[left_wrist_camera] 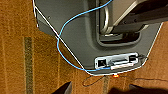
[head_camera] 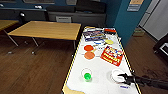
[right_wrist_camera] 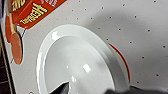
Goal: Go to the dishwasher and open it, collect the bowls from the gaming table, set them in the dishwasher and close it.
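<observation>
R gripper (head_camera: 124, 78) is out over the near right part of the gaming table (head_camera: 100, 72), right at a white dish (head_camera: 116, 75); whether its fingers are apart or together I can't tell, nor whether they touch the rim; the wrist cam looks straight down into that dish (right_wrist_camera: 75, 62). Other things sit elsewhere: green bowl (head_camera: 87, 76) near the front edge, left of the gripper; two flat orange discs (head_camera: 89, 51) mid-table, touching or nearly so, just beside a red game box (head_camera: 112, 55). The arm goes for the white dish, a bowl as the task names them. The dish looks glossy and shallow; a rim pinch could slip or skate it toward the yellow edge and off. L arm hangs low beside the robot's base (left_wrist_camera: 87, 37) over the wood floor; a loose blue cable (left_wrist_camera: 60, 42) there could snag.
</observation>
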